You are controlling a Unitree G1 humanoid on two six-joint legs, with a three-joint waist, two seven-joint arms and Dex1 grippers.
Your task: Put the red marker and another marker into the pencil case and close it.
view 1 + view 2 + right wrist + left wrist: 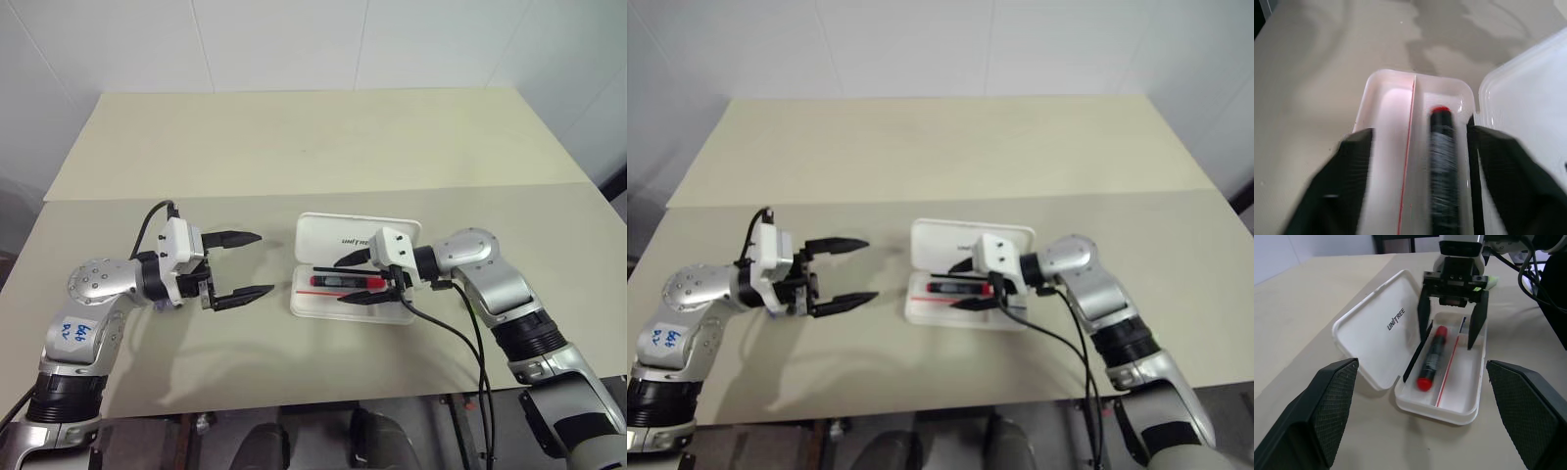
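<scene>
From the head camera we see the white pencil case (pixel 355 266) lying open on the beige table (pixel 294 147), its lid laid flat on the far side with dark lettering that begins "UNIT", the rest covered by the right gripper (pixel 355 279). That gripper hangs over the tray from the right, its two black fingers spread apart on either side of the red marker (pixel 343 281), which lies lengthwise in the tray; we see nothing gripped between them. Off to the left, well apart from the case, the left gripper (pixel 238 264) points toward it with its jaws wide and empty. In the left wrist view the lid reads "UNITREE" in full. The marker lies in the tray beside a thin red line running along the tray floor. A sliver of lime green, the highlighter (pixel 1492 281), peeks out on the table behind the right gripper. In the right wrist view the black fingers (pixel 1354 161) stand apart, the marker lying between them in the tray.
</scene>
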